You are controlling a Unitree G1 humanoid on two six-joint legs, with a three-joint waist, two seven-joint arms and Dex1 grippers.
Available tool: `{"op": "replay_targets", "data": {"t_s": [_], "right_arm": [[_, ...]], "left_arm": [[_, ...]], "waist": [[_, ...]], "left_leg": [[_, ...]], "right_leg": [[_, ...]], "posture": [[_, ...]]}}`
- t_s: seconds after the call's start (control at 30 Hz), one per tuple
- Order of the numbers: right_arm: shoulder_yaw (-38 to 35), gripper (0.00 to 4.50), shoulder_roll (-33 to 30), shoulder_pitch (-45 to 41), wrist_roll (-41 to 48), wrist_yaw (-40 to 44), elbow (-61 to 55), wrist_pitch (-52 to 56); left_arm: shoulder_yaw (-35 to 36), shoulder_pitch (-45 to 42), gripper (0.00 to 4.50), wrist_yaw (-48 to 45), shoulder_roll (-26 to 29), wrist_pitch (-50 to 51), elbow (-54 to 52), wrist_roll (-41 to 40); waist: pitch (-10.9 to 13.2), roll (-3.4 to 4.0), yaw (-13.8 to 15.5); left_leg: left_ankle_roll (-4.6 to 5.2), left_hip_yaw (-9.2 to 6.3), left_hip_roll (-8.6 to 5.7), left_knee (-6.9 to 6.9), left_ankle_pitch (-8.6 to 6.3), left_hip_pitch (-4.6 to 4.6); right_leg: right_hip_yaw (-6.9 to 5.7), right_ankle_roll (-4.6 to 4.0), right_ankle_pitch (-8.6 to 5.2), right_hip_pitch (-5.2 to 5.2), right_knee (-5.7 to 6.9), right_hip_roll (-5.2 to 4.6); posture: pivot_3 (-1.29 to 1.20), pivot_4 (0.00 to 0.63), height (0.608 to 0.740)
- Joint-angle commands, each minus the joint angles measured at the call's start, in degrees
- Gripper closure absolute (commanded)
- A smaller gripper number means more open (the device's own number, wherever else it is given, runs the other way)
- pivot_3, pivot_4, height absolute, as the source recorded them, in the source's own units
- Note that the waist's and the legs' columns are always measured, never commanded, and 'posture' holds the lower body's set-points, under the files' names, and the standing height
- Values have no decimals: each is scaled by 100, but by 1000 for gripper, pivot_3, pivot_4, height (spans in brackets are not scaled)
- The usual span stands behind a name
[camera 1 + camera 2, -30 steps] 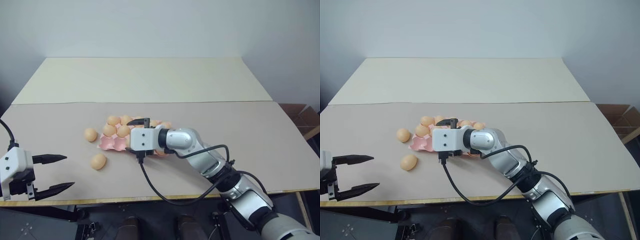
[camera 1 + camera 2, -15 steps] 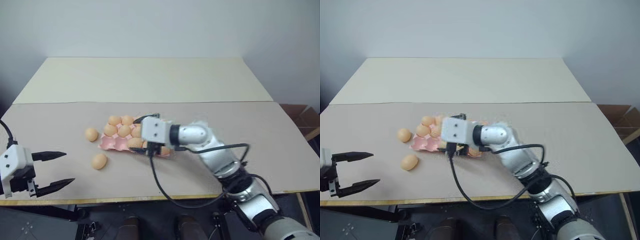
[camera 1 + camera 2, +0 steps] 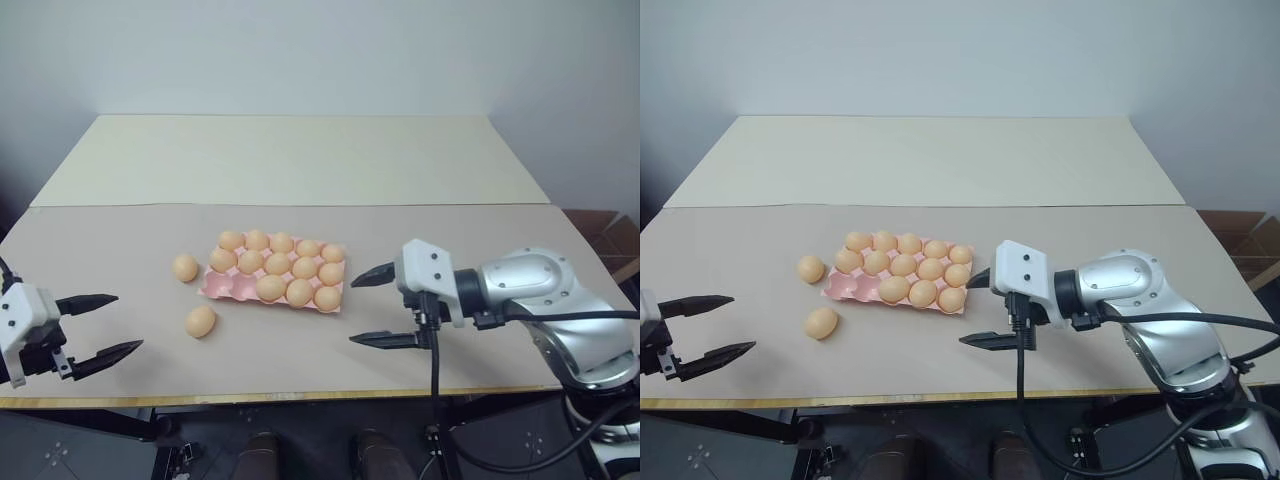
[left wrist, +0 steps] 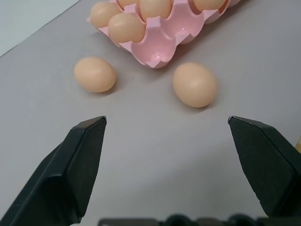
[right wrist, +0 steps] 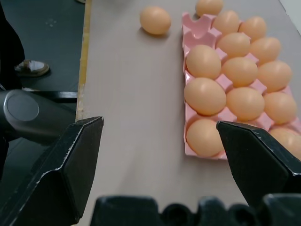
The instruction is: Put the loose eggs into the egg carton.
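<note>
The pink egg carton [image 3: 228,289] lies mid-table, most cups filled with tan eggs and two cups at its near left corner bare. Two loose eggs rest on the table left of it: one [image 3: 184,267] beside the carton's left end, the other [image 3: 200,320] nearer the front edge. My left gripper [image 3: 127,322] hangs open at the table's front left, pointing toward these eggs [image 4: 194,84] [image 4: 95,74]. My right gripper [image 3: 352,312] is open and empty just right of the carton [image 5: 195,35], fingers pointing at it.
The table's front edge [image 3: 300,396] runs close below both grippers. A cream board [image 3: 290,160] covers the back of the table. A cardboard box [image 3: 610,240] stands on the floor at the far right.
My right arm has drawn back to the right, off the carton, which it had covered; its gripper is now beside the carton's right end. The left gripper has hardly moved.
</note>
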Motion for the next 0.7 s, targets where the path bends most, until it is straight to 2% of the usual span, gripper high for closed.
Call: {"op": "replay_targets", "data": {"t_s": [0.03,0.17,0.47,0.7], "right_arm": [[-191,27,-116,14,106,-247,-174,61],[-200,27,-151,12,244,-461,-193,167],[-139,27,-161,15,323,-910,-322,278],[-154,27,-167,13,385,-1254,-404,388]], "left_arm": [[-3,-54,0,-130,48,-19,-66,-189],[-498,-296,0,-3,-42,-95,52,-5],[-1833,-1307,0,728,-673,-281,595,578],[-2352,-1714,0,1100,-1046,-511,880,855]], "waist": [[0,0,5],[0,0,31],[-1,-1,52],[-1,-2,46]], "left_leg": [[0,0,0,0,0,-1],[0,-1,-2,0,0,-3],[0,-4,-8,1,0,-12],[1,-6,-8,1,0,-11]], "right_leg": [[0,0,0,0,-1,0],[0,0,0,0,-2,-1],[2,1,0,-3,-2,-1],[2,1,0,-2,2,0]], "posture": [[0,150,740],[0,150,740],[0,150,740],[0,150,740]]}}
